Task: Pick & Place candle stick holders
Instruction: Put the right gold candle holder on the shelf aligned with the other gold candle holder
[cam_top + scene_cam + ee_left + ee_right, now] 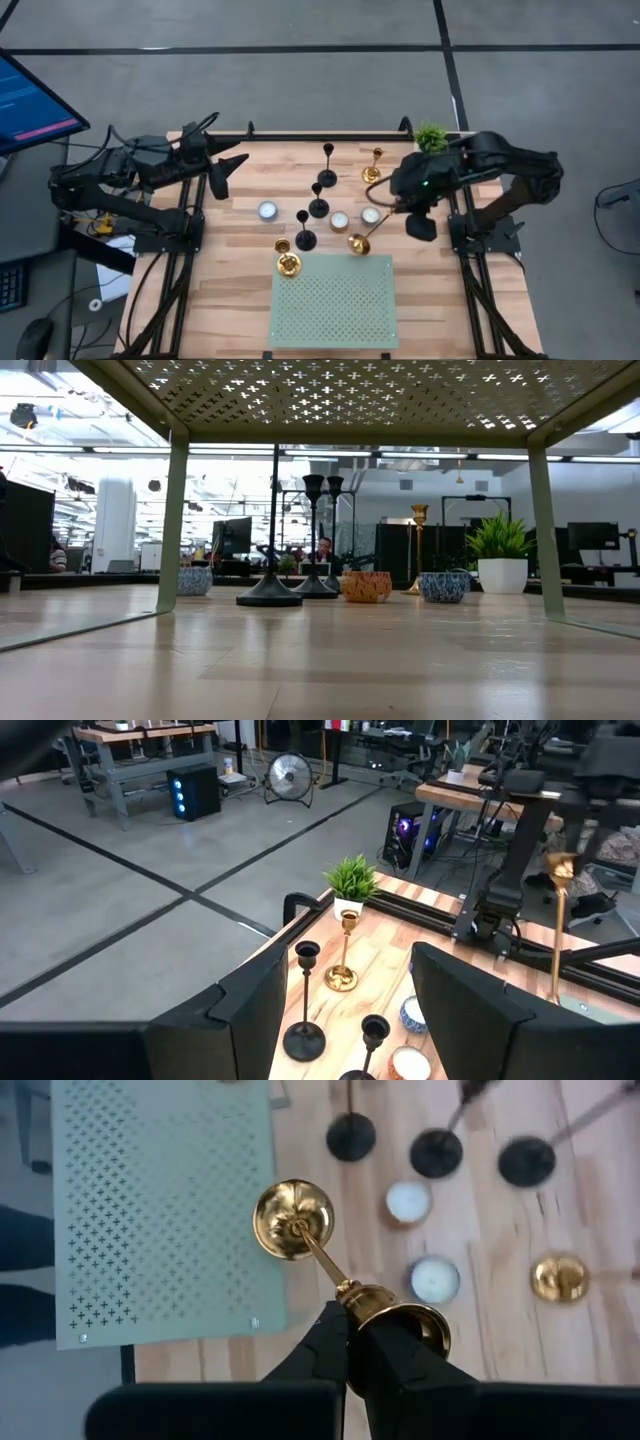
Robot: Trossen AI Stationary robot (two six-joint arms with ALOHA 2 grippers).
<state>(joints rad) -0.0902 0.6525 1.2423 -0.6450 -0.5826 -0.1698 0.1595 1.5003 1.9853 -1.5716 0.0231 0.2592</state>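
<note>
gold candle stick holder (pixel 330 1260) hung above wooden table (pixel 230 300), pinched near cup end between pressed-together fingers of right gripper (pixel 348 1342), base just off corner of perforated green tray (pixel 335 300). second gold holder (pixel 288 262) stood by tray's other corner, third (pixel 372 170) near potted plant (pixel 431 135). three black holders (pixel 318 200) mid-table among candle cups. left gripper (pixel 222 172) waited at table's left edge, fingers spread, nothing held.

A pale green perforated tray (pixel 333 300) sits at the near edge of the wooden table (pixel 225 270). Three small tealight cups (pixel 267 211) dot the middle, and a potted plant (pixel 431 136) stands at the far corner.
</note>
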